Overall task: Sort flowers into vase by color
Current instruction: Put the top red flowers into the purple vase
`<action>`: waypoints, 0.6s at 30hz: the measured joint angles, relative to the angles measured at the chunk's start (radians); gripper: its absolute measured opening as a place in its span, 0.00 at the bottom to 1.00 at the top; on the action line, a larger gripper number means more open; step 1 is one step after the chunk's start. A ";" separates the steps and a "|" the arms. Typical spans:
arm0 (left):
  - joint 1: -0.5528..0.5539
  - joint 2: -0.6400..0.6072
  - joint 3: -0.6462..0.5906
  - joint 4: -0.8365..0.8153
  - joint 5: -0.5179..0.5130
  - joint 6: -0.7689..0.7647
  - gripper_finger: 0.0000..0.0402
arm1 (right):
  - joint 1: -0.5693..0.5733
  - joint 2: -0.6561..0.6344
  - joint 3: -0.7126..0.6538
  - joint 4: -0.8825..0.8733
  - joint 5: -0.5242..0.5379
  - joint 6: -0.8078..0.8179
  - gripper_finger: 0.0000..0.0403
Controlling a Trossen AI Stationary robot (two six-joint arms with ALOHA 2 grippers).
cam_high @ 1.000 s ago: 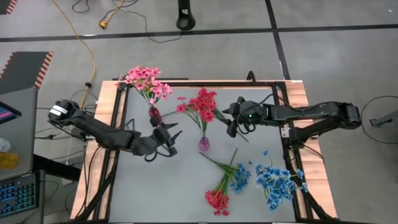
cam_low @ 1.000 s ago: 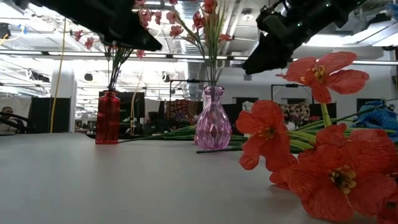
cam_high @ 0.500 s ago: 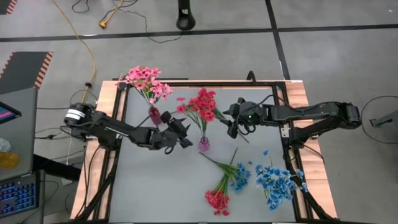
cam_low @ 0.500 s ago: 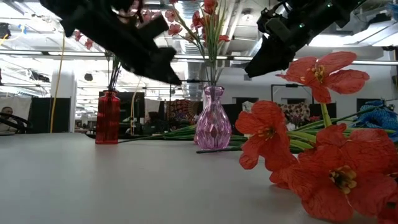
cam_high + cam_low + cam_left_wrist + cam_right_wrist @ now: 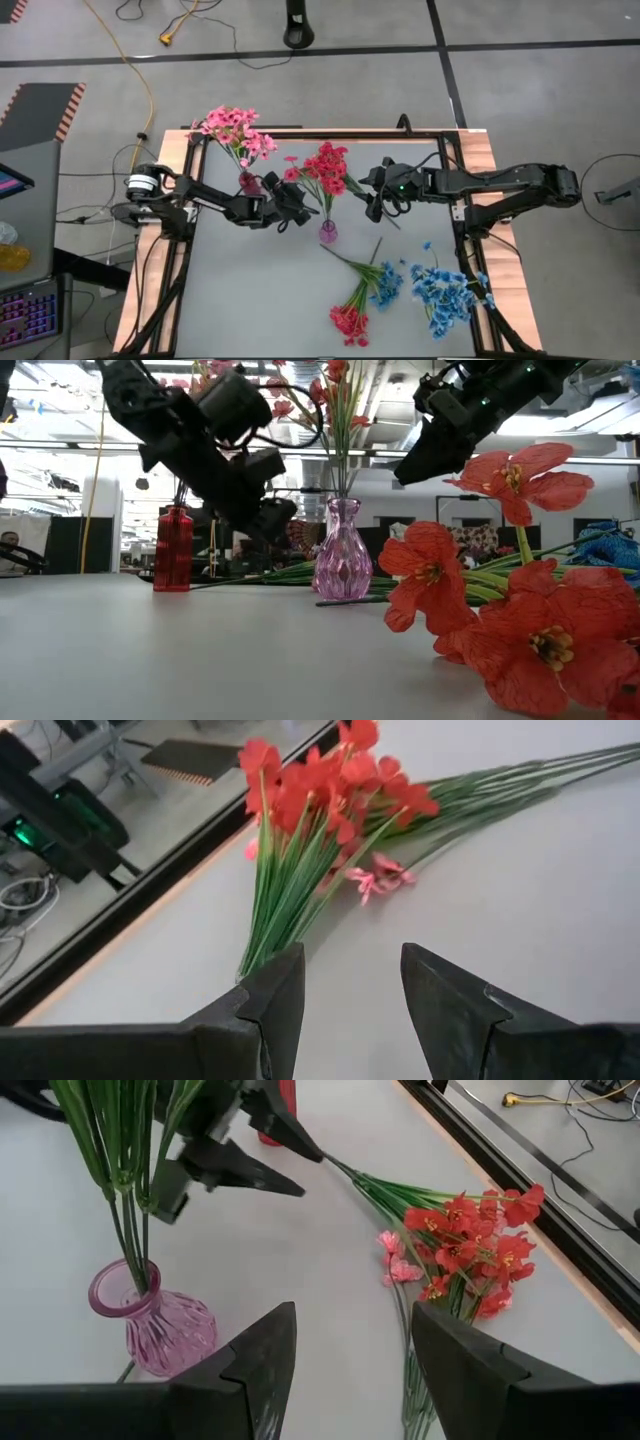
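Red flowers (image 5: 326, 168) stand in a clear pink vase (image 5: 328, 232) near the middle of the worktop (image 5: 260, 300), between the two sets of fingers. Pink flowers (image 5: 232, 128) stand in a red vase (image 5: 248, 183), just behind the left arm. More flowers lie flat on the worktop in front of the right arm: a mixed bunch (image 5: 362, 296) of red blooms with some blue on long green stems, and just beside it a blue bunch (image 5: 442, 293) near the worktop's right edge.

The left gripper (image 5: 297, 208) hangs above the worktop just beside the pink vase, on its left, with the red vase close behind it. Its fingers (image 5: 270, 1010) are parted and grasp nothing; the red stems show just beyond their tips.

The right gripper (image 5: 373, 205) hangs above the worktop on the other side of the pink vase, a little farther from it. Its fingers (image 5: 262, 1363) are spread, released, with nothing between them.
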 joint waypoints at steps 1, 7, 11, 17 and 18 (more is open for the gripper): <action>0.010 0.008 0.000 0.002 -0.001 0.000 0.39 | 0.000 0.000 0.000 0.000 0.000 0.000 0.56; 0.077 0.024 0.000 0.016 0.027 0.000 0.39 | 0.000 0.000 0.000 0.000 0.000 0.000 0.56; 0.112 0.024 0.000 0.034 0.051 0.001 0.39 | 0.000 0.000 0.000 0.000 0.000 0.000 0.56; 0.128 0.024 0.000 0.040 0.121 -0.004 0.39 | 0.000 0.000 0.000 0.000 0.000 0.000 0.56; 0.129 0.024 0.000 0.041 0.121 -0.004 0.39 | 0.000 0.000 0.000 0.000 0.000 0.000 0.56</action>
